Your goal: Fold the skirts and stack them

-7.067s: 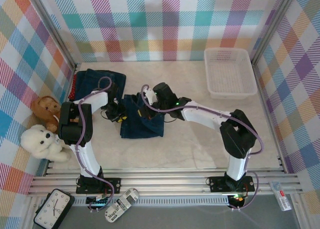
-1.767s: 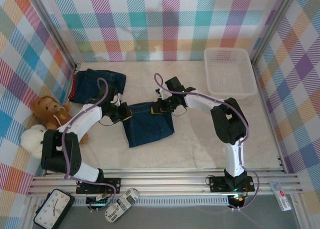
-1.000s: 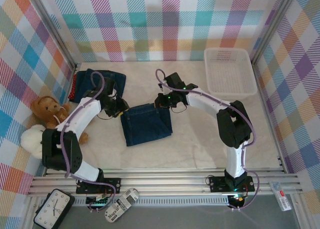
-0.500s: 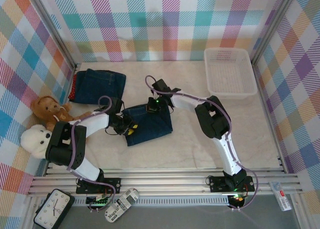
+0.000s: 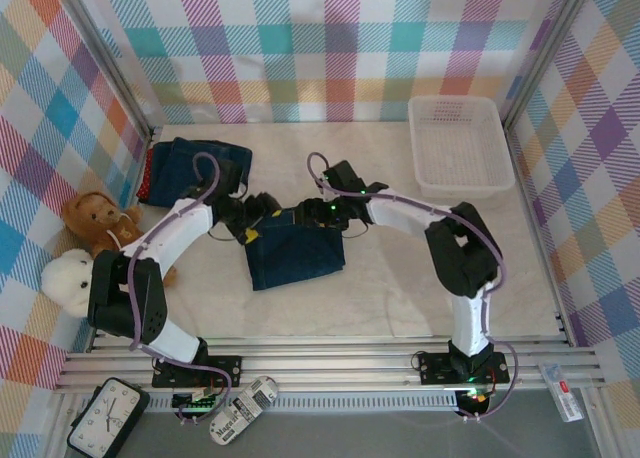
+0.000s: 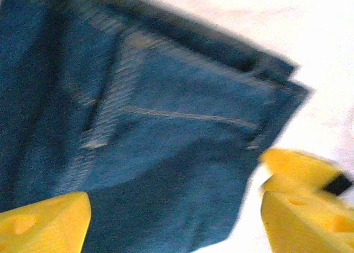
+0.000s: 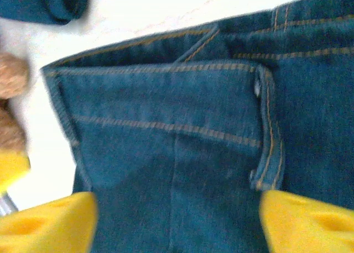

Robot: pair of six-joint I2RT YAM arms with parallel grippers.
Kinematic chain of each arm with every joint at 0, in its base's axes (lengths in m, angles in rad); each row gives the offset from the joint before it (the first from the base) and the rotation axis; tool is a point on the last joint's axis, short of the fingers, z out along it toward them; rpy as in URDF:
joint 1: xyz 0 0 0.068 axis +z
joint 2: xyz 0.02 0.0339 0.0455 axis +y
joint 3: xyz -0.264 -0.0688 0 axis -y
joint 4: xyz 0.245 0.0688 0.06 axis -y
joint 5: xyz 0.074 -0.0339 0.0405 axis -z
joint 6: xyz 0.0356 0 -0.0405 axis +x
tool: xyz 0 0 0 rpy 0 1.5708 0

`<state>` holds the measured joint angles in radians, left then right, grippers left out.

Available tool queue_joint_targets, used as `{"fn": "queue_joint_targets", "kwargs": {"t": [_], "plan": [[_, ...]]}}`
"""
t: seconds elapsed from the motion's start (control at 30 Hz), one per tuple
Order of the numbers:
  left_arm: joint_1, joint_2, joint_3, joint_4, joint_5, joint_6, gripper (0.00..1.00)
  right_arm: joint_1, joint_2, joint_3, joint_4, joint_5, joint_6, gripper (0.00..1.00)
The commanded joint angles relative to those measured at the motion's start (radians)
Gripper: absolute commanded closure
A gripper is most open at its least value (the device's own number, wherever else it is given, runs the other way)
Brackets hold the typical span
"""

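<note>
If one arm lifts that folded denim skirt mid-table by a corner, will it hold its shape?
Probably not: the denim skirt lies in loose folded layers, so it would likely flop open. Its thick stitched seams suggest some heft. Lying flat, it shouldn't roll.

Bright even overhead light, faint soft shadows, bench [image 6: 326, 37] overexposed in both wrist views, left wrist view motion-blurred, skirt [image 6: 166, 131] edges smeared.

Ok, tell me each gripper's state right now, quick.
Left gripper: open, holding nothing, over the folded denim skirt.
Right gripper: open, holding nothing, over the same skirt.
</note>
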<state>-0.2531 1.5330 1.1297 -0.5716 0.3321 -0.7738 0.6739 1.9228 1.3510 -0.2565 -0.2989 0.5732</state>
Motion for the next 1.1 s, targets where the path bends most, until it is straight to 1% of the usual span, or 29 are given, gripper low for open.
{"fn": "queue_joint_targets", "kwargs": {"t": [0.0,0.1,0.27,0.43,0.57,0.67,0.8,0.87,0.93,0.97,1.03,1.07], "plan": [[0.014,0.060,0.067,-0.034,0.018,0.063,0.18,0.004,-0.084,-0.104,0.083,-0.111,-0.061,0.01],[0.046,0.150,0.107,0.012,0.075,0.050,0.18,0.006,-0.122,-0.191,0.160,-0.189,-0.097,0.01],[0.076,0.276,0.174,0.017,0.070,0.065,0.17,0.021,-0.098,-0.202,0.147,-0.277,-0.165,0.01],[0.088,0.376,0.175,0.026,0.027,0.079,0.17,0.021,-0.024,-0.207,0.063,-0.228,-0.183,0.01],[0.092,0.449,0.151,0.055,0.045,0.071,0.16,0.021,0.029,-0.242,0.006,-0.164,-0.190,0.01],[0.092,0.476,0.154,0.043,0.061,0.080,0.17,0.020,0.038,-0.249,-0.018,-0.139,-0.186,0.01],[0.092,0.459,0.210,-0.007,0.098,0.133,0.15,0.021,-0.015,-0.236,0.001,-0.143,-0.162,0.01],[0.091,0.417,0.254,-0.053,0.108,0.164,0.12,0.021,-0.053,-0.220,0.024,-0.150,-0.150,0.01],[0.090,0.357,0.283,-0.105,0.085,0.200,0.05,0.021,-0.082,-0.207,0.039,-0.138,-0.142,0.01],[0.090,0.319,0.284,-0.130,0.056,0.214,0.00,0.021,-0.090,-0.199,0.039,-0.122,-0.137,0.01],[0.098,0.245,0.260,-0.163,-0.001,0.239,0.00,0.020,-0.092,-0.190,0.043,-0.098,-0.118,0.01],[0.105,0.219,0.239,-0.168,-0.008,0.246,0.00,0.021,-0.091,-0.188,0.044,-0.094,-0.108,0.01]]}}
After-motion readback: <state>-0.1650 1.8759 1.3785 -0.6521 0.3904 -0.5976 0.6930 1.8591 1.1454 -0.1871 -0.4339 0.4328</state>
